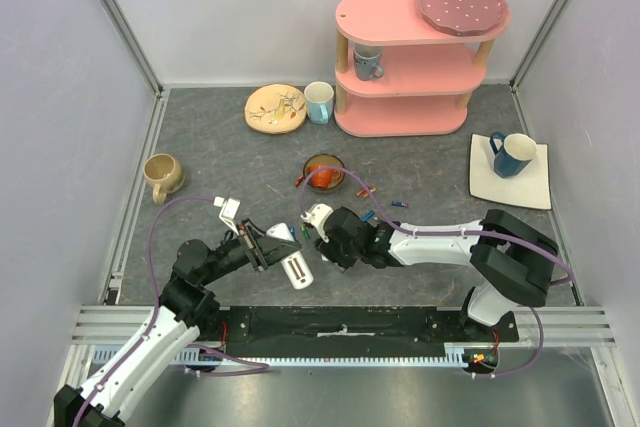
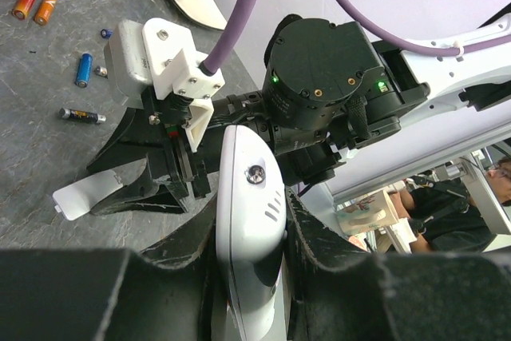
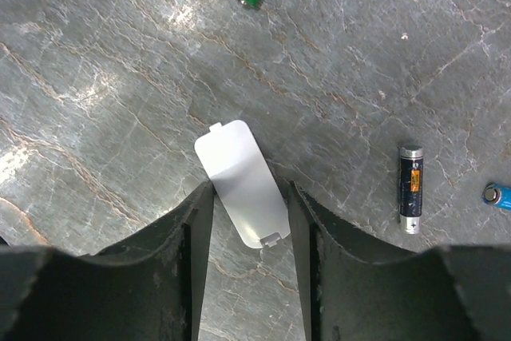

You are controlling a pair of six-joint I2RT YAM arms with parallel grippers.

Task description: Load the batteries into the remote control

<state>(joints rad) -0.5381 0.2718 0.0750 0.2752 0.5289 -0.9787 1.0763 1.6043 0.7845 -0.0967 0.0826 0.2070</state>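
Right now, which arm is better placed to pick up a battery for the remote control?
The right. The left gripper is shut on the remote control, so it is busy. The right gripper is open, holds nothing, and a dark battery lies on the table close beside it.

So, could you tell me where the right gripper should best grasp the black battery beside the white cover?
Likely mid-barrel, from straight above, closing on its two long sides: the black battery lies flat on the table, with nothing touching it.
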